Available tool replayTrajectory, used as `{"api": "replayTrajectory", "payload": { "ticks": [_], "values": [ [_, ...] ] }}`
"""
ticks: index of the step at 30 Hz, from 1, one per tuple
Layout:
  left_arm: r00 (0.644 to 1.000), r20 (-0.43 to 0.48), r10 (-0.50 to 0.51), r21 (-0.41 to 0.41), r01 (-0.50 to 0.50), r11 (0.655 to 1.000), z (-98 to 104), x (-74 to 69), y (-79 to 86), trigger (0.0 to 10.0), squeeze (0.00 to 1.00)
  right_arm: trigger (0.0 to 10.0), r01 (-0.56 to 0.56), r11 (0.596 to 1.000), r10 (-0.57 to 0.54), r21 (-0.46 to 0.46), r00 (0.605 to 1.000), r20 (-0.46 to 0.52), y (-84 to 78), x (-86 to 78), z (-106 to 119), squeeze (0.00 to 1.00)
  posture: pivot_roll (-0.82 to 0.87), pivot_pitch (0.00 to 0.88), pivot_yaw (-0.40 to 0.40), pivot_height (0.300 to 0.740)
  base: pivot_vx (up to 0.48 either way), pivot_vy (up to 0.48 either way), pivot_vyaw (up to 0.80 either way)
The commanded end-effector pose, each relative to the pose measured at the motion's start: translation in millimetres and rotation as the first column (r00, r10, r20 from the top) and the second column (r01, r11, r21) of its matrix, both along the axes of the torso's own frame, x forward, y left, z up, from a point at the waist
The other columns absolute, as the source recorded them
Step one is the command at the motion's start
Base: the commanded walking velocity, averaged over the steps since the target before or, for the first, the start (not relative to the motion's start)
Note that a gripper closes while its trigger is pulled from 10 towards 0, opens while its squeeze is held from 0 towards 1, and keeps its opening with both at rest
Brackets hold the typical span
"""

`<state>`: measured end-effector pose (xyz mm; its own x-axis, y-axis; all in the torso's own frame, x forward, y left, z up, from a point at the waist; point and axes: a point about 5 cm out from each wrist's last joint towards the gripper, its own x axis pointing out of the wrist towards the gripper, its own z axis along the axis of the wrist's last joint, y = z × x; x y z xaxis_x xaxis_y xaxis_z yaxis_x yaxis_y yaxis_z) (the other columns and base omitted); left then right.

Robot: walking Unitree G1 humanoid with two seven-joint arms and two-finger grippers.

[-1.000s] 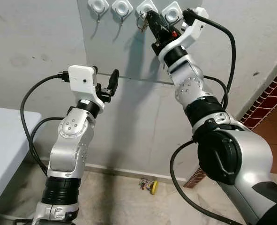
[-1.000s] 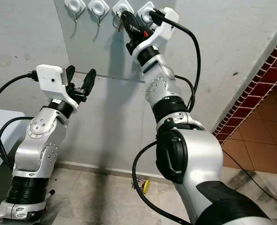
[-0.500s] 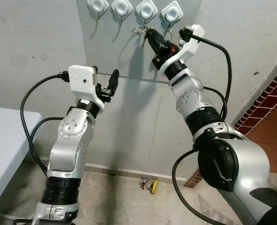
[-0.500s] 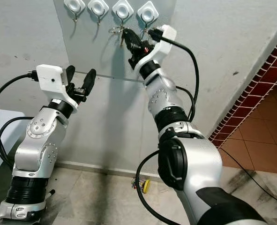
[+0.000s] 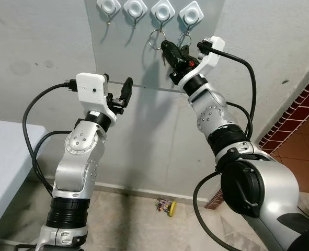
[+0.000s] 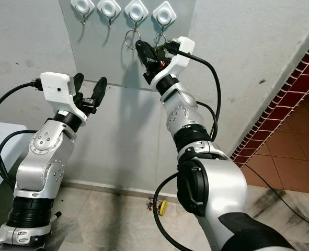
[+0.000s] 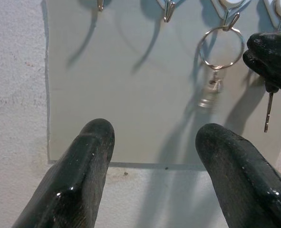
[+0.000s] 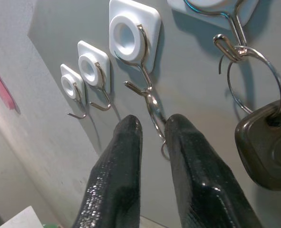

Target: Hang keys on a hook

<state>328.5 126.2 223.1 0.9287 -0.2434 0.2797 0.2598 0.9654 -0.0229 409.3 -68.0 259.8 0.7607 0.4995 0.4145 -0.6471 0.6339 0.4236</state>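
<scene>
Four white square hooks sit in a row on a grey wall panel [image 5: 144, 68]. A silver key ring [image 5: 155, 39] with a small key [image 7: 209, 92] hangs free from the third hook [image 5: 162, 10]. My right gripper [image 5: 167, 49] is just below and right of that ring, its fingers [image 8: 126, 147] narrowly apart and open, with the ring seen edge-on beyond the gap. A dark key fob [image 8: 264, 147] hangs on its own ring from the fourth hook [image 5: 191, 13]. My left gripper [image 5: 117, 95] is held lower and to the left, open and holding nothing.
The two left hooks [image 5: 108, 8] [image 5: 134, 8] are bare. A white table [image 5: 2, 157] stands at the left. A small yellow object [image 5: 167, 207] lies on the floor by the wall. A red tiled wall [image 5: 300, 110] rises at the right.
My right gripper has come down and back from the hooks. The key ring it held now hangs from the third hook, let go. The left arm has not moved.
</scene>
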Motion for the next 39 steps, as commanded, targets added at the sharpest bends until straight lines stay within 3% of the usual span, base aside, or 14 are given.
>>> {"api": "replayTrajectory", "payload": {
  "ticks": [1, 6, 15, 20, 22, 24, 26, 27, 28, 29, 33, 36, 39],
  "values": [
    [1.000, 0.012, -0.001, 0.017, 0.001, 1.000, 3, -0.7, -0.8, 10.0, 0.00, 10.0, -0.003, 1.000, 0.004, -0.011, 1.000, 0.018, -1.7, -1.1, 0, 1.00, -0.06, 0.060, -0.039, 0.740, 0.000, 0.000, 0.00],
    [1.000, -0.004, 0.013, 0.011, -0.013, 1.000, -2, -0.2, 1.1, 10.0, 0.00, 10.0, 0.002, 0.999, -0.002, -0.042, 1.000, -0.001, -4.9, -3.1, -15, 1.00, -0.06, 0.060, -0.040, 0.740, 0.000, 0.000, 0.00],
    [0.992, -0.109, 0.056, 0.010, -0.056, 0.998, -42, -1.6, 8.6, 10.0, 0.00, 10.0, 0.026, 0.988, -0.034, -0.154, 0.998, -0.051, -14.0, -14.2, -63, 1.00, -0.06, 0.052, -0.035, 0.740, 0.000, 0.000, 0.00],
    [0.976, -0.200, 0.089, -0.003, -0.091, 0.996, -80, -7.8, 14.1, 10.0, 0.00, 10.0, 0.044, 0.967, -0.070, -0.250, 0.993, -0.096, -23.8, -28.1, -102, 1.00, -0.07, 0.043, -0.029, 0.740, 0.000, 0.000, 0.00],
    [0.959, -0.261, 0.111, 0.023, -0.109, 0.994, -105, -11.1, 18.1, 10.0, 0.00, 10.0, 0.057, 0.951, -0.104, -0.305, 0.985, -0.140, -30.7, -36.6, -126, 1.00, -0.07, 0.034, -0.025, 0.740, 0.000, 0.000, 0.00],
    [0.952, -0.276, 0.130, 0.018, -0.130, 0.991, -111, -12.3, 20.2, 10.0, 0.00, 10.0, 0.066, 0.944, -0.123, -0.323, 0.979, -0.160, -33.3, -39.3, -134, 1.00, -0.07, 0.033, -0.025, 0.740, 0.000, 0.000, 0.00],
    [0.916, -0.371, 0.154, 0.002, -0.165, 0.986, -137, -15.8, 28.5, 10.0, 0.00, 10.0, 0.078, 0.925, -0.172, -0.371, 0.959, -0.227, -41.6, -50.1, -160, 1.00, -0.08, 0.025, -0.021, 0.740, 0.000, 0.000, 0.00],
    [0.916, -0.371, 0.154, 0.002, -0.165, 0.986, -137, -15.8, 28.5, 10.0, 0.00, 10.0, 0.078, 0.925, -0.172, -0.371, 0.959, -0.227, -41.6, -50.1, -160, 1.00, -0.08, 0.025, -0.021, 0.740, 0.000, 0.000, 0.00],
    [0.893, -0.410, 0.186, 0.036, -0.188, 0.981, -156, -21.2, 35.1, 10.0, 0.00, 10.0, 0.055, 0.906, -0.198, -0.420, 0.932, -0.303, -48.4, -63.1, -186, 1.00, -0.08, 0.013, -0.015, 0.740, 0.000, 0.000, 0.00],
    [0.890, -0.410, 0.201, 0.084, -0.183, 0.980, -162, -23.8, 36.3, 10.0, 0.00, 10.0, 0.054, 0.896, -0.214, -0.440, 0.922, -0.323, -51.8, -68.2, -195, 1.00, -0.08, 0.013, -0.015, 0.740, 0.000, 0.000, 0.00],
    [0.892, -0.398, 0.215, 0.147, -0.169, 0.974, -170, -26.4, 37.7, 10.0, 0.00, 10.0, 0.058, 0.883, -0.237, -0.466, 0.912, -0.336, -55.1, -74.3, -204, 1.00, -0.09, 0.010, -0.013, 0.740, 0.000, 0.000, 0.00],
    [0.820, -0.516, 0.250, 0.179, -0.182, 0.967, -206, -42.8, 44.7, 10.0, 0.00, 10.0, 0.036, 0.838, -0.316, -0.544, 0.845, -0.432, -69.0, -98.5, -239, 1.00, -0.09, 0.000, -0.002, 0.740, 0.000, 0.000, 0.00],
    [0.813, -0.524, 0.254, 0.181, -0.185, 0.966, -211, -44.2, 45.6, 10.0, 0.00, 10.0, 0.035, 0.830, -0.329, -0.557, 0.837, -0.438, -70.5, -101.7, -243, 1.00, -0.09, 0.000, -0.002, 0.740, 0.000, 0.000, 0.00]
  ]
}}
